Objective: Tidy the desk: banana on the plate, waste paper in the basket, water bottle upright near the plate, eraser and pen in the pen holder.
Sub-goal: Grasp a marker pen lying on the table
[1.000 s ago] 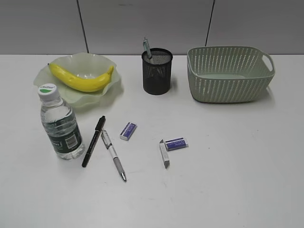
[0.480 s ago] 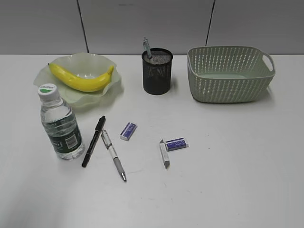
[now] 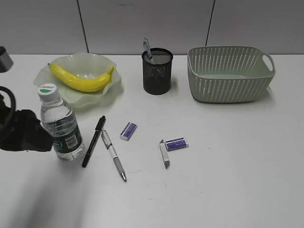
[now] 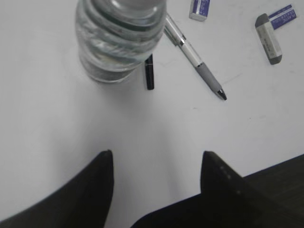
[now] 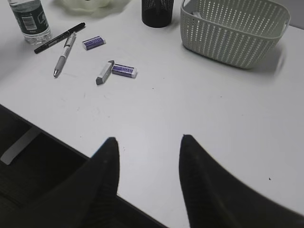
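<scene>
While the banana point(image 3: 81, 80) is held in the plate point(image 3: 102, 97) and one pen point(image 3: 147, 48) in the pen holder point(image 3: 157, 71), nothing can be seen inside the basket point(image 3: 230, 73). Both hands point(image 4: 154, 171) point(image 5: 148, 156) are spread apart, gripping nothing; the water bottle point(image 3: 59, 123) is stood upright on the desk point(image 3: 228, 166).

Office-like: white desk point(image 3: 228, 166), pen holder point(image 3: 157, 71), grey partition panels point(image 3: 142, 23).

Left claw point(image 4: 156, 164) hanging over white worktop point(image 4: 57, 118), fingers point(image 4: 102, 178) parted, gripping nothing. Water bottle point(image 4: 118, 42) standing upright ahead. Black pen point(image 4: 150, 71) lying just beside bottle; silver pen point(image 4: 194, 59) lying beyond; erasers point(image 4: 270, 28) lying top right.
</scene>
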Robot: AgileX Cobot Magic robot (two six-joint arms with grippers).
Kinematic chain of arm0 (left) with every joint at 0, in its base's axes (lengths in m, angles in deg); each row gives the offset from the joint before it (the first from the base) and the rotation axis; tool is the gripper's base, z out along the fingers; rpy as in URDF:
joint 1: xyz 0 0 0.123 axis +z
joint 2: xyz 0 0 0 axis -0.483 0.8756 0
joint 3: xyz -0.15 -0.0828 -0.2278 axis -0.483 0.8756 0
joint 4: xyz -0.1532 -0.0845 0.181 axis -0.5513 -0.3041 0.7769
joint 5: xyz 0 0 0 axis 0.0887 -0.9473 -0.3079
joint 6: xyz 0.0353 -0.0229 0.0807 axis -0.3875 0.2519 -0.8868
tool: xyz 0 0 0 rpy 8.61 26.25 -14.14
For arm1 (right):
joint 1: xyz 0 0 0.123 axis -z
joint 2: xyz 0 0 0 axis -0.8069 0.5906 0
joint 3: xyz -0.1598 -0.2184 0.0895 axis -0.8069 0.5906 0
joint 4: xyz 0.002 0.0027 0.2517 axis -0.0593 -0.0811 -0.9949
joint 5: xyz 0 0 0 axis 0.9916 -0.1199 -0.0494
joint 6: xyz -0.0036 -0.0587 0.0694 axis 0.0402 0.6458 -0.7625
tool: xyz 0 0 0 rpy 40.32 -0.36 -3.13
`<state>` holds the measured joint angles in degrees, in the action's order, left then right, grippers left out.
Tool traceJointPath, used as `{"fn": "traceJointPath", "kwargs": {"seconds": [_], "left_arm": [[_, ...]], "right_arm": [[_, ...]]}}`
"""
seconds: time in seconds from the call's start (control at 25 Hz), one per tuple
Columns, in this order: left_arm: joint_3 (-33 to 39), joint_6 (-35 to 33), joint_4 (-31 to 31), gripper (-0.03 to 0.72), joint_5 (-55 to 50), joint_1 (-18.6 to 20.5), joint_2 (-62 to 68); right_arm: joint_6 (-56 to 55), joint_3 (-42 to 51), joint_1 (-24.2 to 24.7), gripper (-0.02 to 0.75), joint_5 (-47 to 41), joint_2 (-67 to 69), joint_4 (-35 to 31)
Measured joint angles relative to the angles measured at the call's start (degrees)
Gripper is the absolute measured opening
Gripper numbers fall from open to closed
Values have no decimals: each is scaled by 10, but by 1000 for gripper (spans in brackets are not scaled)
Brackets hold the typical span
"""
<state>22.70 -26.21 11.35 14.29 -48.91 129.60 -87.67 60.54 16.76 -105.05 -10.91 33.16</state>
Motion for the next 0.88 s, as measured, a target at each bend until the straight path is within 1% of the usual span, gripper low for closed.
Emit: {"fn": "traceJointPath", "kwargs": {"seconds": [0.08,0.12,0.2,0.28,0.32,0.36,0.44,0.6,0.76,0.88], "left_arm": [[0,39,13,435,34,-42,16],[0,74,33,435,50,-63,22],[0,164,101,435,87,-111,32],[0,273,187,435,111,-147,47],[0,317,221,435,120,-162,56],[0,349,252,435,127,-174,65],[0,398,278,433,140,-188,89],[-13,426,276,422,150,-197,142],[-58,429,276,419,152,-198,186],[-96,429,294,418,149,-199,220]], "right_arm": [[0,0,0,341,0,0,0],[0,0,0,341,0,0,0],[0,0,0,341,0,0,0],[0,0,0,341,1,0,0],[1,0,0,341,1,0,0],[1,0,0,341,1,0,0],[1,0,0,341,1,0,0],[1,0,0,341,1,0,0],[1,0,0,341,1,0,0],[1,0,0,340,1,0,0]]}}
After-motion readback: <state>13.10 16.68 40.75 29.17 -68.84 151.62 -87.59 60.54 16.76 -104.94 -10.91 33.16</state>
